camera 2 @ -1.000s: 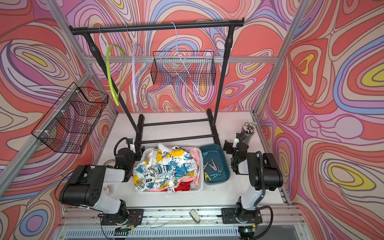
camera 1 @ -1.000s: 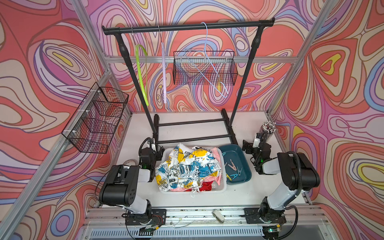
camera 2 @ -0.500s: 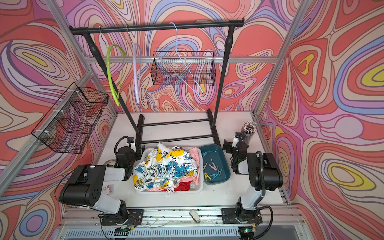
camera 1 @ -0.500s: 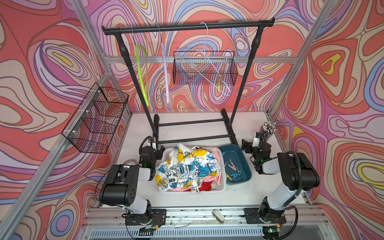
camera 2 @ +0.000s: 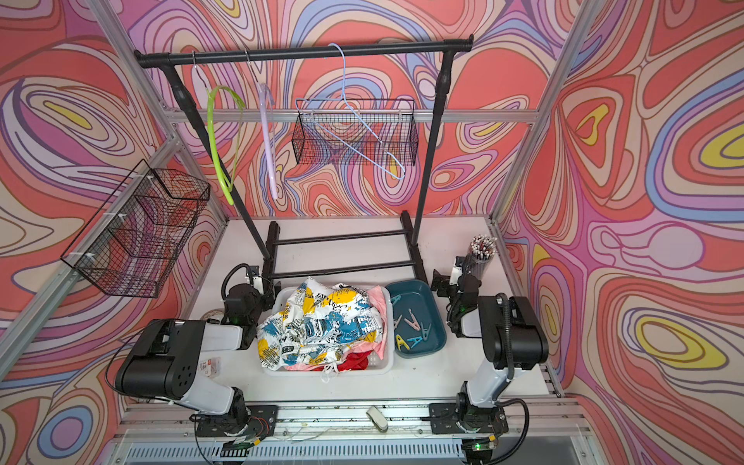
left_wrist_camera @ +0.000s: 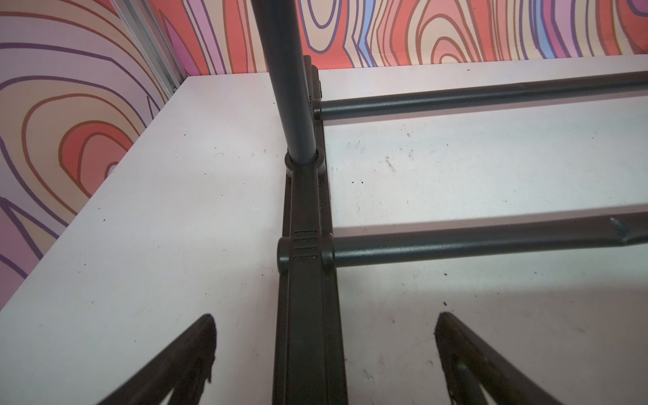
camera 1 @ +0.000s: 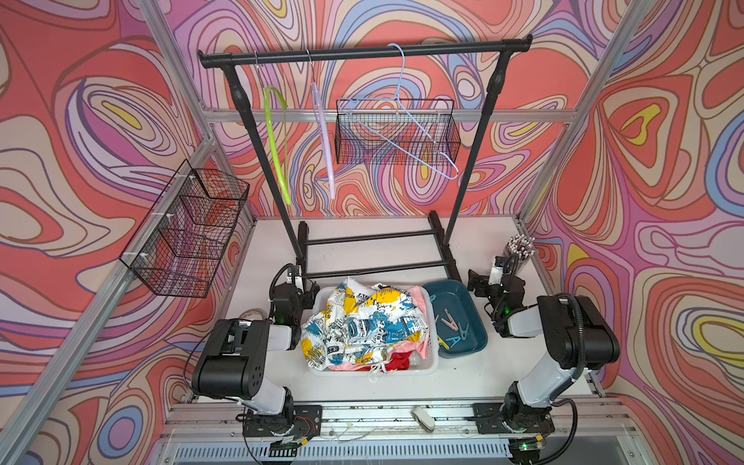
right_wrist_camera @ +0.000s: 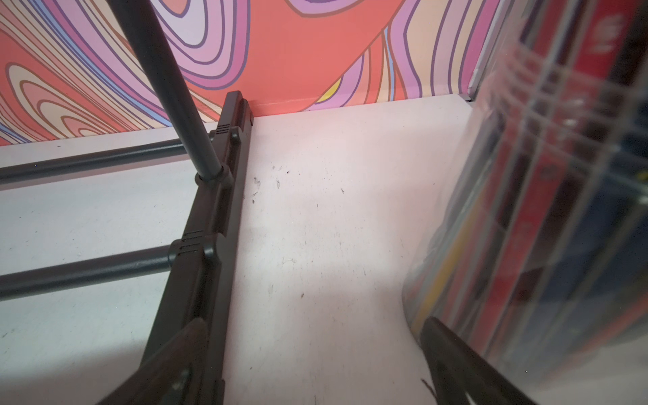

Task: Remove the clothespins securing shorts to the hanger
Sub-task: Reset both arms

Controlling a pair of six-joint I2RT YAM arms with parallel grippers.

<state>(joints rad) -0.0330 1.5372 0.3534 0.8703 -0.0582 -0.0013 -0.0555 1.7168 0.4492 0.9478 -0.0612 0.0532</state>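
The shorts lie heaped in a white basket [camera 1: 404, 371]: the newspaper-print pair [camera 1: 362, 322] on top, pink [camera 1: 420, 300] and red [camera 1: 400, 358] under it. Several clothespins [camera 1: 453, 326] lie loose in a teal tray [camera 1: 479, 322]. Three bare hangers hang on the rack bar [camera 1: 362, 52]: green [camera 1: 275, 149], lilac [camera 1: 324, 137] and blue wire [camera 1: 406, 129]. My left gripper [camera 1: 301, 282] [left_wrist_camera: 326, 317] rests low at the rack's left foot, open and empty, straddling the foot. My right gripper [camera 1: 488, 274] [right_wrist_camera: 314, 322] rests open and empty beside the right foot.
A clear pen holder [camera 1: 519, 245] [right_wrist_camera: 543, 210] stands close to my right gripper's outer finger. Black wire baskets hang on the left wall [camera 1: 189, 229] and the back wall [camera 1: 396, 133]. The rack's base bars [left_wrist_camera: 456, 245] lie across the table behind the basket.
The hangers sway very slightly on the bar. Both arms hold still with the grippers open.
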